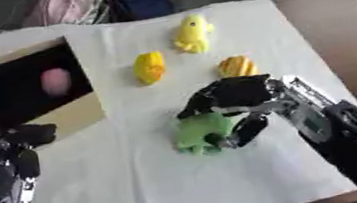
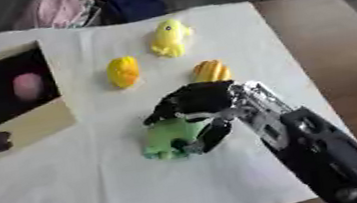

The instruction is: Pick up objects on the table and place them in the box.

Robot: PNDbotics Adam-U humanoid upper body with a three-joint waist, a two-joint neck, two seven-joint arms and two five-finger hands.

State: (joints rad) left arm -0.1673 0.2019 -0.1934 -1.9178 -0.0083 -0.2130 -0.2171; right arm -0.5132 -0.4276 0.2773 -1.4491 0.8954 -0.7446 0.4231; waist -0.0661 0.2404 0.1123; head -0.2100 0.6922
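White cloth is covering the desk (image 1: 356, 21), with clothing heaped beyond its far edge. Right hand (image 1: 230, 98) is curling its fingers (image 1: 248, 131) over the green toy (image 1: 200, 133), apparently to lift it toward the box (image 1: 38, 89), lying well left of the toy and already containing a pink object (image 1: 56, 81). Yellow duck (image 1: 192, 33), yellow-orange toy (image 1: 149, 68) and striped yellow toy (image 1: 237, 66) are waiting beyond the green toy. Left hand (image 1: 7, 174) is idling near the box, fingers relaxed, holding nothing.

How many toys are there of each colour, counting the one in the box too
Yellow: 3, the yellow duck-like toy, the yellow-orange toy and the striped yellow toy.
Green: 1, the green toy, with the right hand curled round it.
Pink: 1, the pink thing inside the box.
Total: 5
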